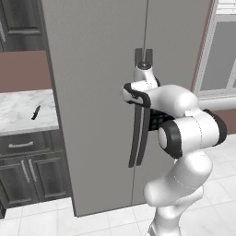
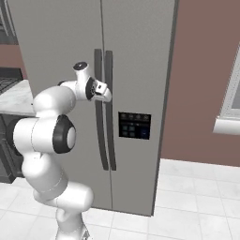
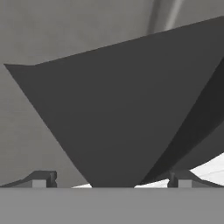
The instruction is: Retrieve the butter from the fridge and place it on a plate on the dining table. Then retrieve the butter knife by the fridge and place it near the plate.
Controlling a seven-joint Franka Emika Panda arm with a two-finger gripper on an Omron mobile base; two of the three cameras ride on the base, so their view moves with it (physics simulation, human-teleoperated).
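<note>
Wide open stood my claw [image 3: 112,181], pressed close against the long dark vertical handles [image 1: 138,138] of the tall grey stainless-steel fridge [image 1: 97,92], whose doors were shut. Off to the left, the small slim black butter knife [image 1: 35,112] lay on the white marble tabletop [image 1: 20,113], its long axis slanting from near-left to far-right.

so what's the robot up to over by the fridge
The arm has its open gripper right up at the long vertical handles of the fridge, with a dark handle filling the space between the fingertips in the hand view. Both fridge doors are shut, so the butter is not out yet. The butter knife lies untouched on the marble counter to the left of the fridge.
</note>
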